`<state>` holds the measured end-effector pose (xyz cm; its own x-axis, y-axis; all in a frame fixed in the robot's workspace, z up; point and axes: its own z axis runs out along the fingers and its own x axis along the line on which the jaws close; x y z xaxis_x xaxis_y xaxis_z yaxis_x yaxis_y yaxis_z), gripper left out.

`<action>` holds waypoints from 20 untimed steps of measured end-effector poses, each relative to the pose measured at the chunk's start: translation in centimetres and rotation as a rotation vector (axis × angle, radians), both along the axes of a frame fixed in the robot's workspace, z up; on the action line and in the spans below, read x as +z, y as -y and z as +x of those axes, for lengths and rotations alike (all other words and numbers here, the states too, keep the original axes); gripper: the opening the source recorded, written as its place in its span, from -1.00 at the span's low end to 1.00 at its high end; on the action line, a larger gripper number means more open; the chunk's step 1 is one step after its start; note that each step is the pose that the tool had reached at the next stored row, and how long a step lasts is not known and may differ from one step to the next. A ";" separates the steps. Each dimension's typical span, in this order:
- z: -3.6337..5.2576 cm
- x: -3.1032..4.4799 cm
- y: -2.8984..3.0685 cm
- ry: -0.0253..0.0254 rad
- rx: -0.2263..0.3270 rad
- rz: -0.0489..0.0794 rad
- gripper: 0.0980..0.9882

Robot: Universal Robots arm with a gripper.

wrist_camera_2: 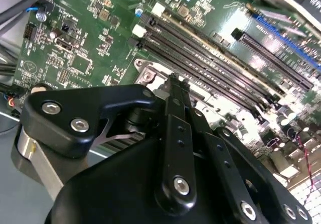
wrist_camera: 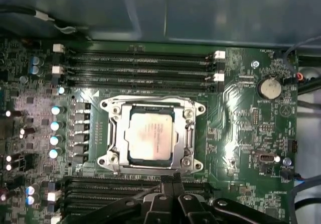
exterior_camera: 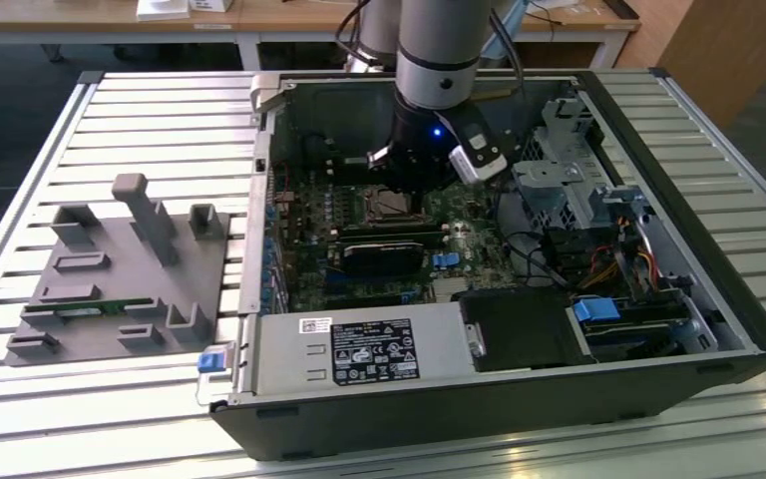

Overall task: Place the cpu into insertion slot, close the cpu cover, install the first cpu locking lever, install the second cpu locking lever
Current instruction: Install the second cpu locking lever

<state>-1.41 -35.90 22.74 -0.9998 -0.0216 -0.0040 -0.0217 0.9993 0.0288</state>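
The claw hung with fingers pressed together, holding nothing, just beside the insertion slot. There the cpu lay flat, silver-grey, framed by the cpu cover.

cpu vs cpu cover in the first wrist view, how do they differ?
The cpu is a solid, dull silver-grey plate; the cpu cover is a thin, shiny metal frame with a large square window. The cpu is the smaller and shows through that window; the cpu cover borders it on all sides. Both are square, lie flat on the insertion slot, and sit beyond the gripper.
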 end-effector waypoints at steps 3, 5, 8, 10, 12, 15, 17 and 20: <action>-0.23 -0.01 0.21 0.0001 0.002 0.000 -0.98; -0.85 -0.03 0.22 0.0001 0.003 0.000 -0.98; -1.78 -0.04 0.24 0.0000 0.004 0.000 -0.98; -2.44 -0.06 0.24 0.0000 0.004 0.000 -0.98; -2.99 -0.10 0.25 0.0001 0.005 0.000 -0.98; -3.24 -0.34 0.28 0.0000 0.006 0.000 -0.98; -3.26 -0.66 0.28 0.0000 0.006 0.000 -0.98; -3.30 -1.08 0.29 0.0000 0.007 0.000 -0.98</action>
